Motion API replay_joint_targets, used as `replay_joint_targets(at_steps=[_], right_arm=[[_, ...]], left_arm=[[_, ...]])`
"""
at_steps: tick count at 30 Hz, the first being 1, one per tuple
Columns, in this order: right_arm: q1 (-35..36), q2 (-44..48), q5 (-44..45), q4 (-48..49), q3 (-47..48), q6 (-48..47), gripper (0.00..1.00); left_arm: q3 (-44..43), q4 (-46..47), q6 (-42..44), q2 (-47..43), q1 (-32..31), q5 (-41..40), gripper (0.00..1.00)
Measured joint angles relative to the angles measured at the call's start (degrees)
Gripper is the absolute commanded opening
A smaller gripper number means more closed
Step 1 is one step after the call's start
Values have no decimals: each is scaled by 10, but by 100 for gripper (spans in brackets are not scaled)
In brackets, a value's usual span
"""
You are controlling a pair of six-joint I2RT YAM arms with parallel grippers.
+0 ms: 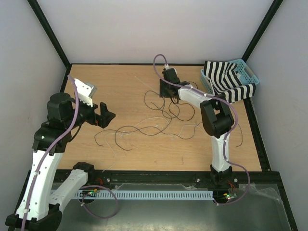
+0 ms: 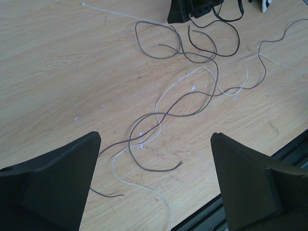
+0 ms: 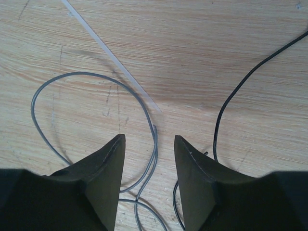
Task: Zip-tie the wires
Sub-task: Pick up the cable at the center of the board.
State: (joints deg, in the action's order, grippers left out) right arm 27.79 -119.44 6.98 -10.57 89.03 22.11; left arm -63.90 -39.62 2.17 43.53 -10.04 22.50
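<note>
Nothing tied yet: wires (image 1: pixel 159 122) sprawl loose, zip tie (image 3: pixel 110 57) lies unused; my right gripper (image 3: pixel 149 139) stands narrow astride one wire, left gripper (image 2: pixel 155 136) wide, empty.

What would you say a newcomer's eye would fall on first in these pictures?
Most likely the wires, thin dark and pale strands sprawled in loose loops across the middle of the wooden table. Next, the right gripper, low at the far side with its jaws apart astride a grey strand, a pale zip tie lying just ahead. The striped cloth in the blue basket at the far right corner also stands out.
</note>
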Motion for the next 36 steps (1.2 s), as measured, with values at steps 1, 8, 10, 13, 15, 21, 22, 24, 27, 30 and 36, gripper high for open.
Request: replay_joint_targets(at_steps=[1,8,10,13,15,21,22,24,27,30,36], right_arm=[[0,-4,1,0,2,0,51],[0,-29,0,-3,5,0,42],[0,-32,0,-4,5,0,39],[0,-33,0,-5,5,0,34],[0,-33,0,-5,5,0,33],[0,-40,-1,-5,5,0,25],[0,-41,-1,-5,5,0,23],[0,-45,-2,-5,5,-1,15],[0,-48,-2,-5,5,-1,8],[0,-47,0,-5,5,-3,5],[0,-37,16,-31,25,-18,5]], left_arm=[[2,0,-1,0,0,0,99],[3,1,-1,4,0,0,99],[3,1,-1,6,0,0,99],[3,1,-1,9,0,0,99],[3,1,-2,12,0,0,99],[5,1,-2,18,0,0,99],[5,1,-2,19,0,0,99],[5,2,-2,20,0,0,99],[5,2,-2,23,0,0,99],[5,2,-2,25,0,0,99],[4,3,-2,37,0,2,99]])
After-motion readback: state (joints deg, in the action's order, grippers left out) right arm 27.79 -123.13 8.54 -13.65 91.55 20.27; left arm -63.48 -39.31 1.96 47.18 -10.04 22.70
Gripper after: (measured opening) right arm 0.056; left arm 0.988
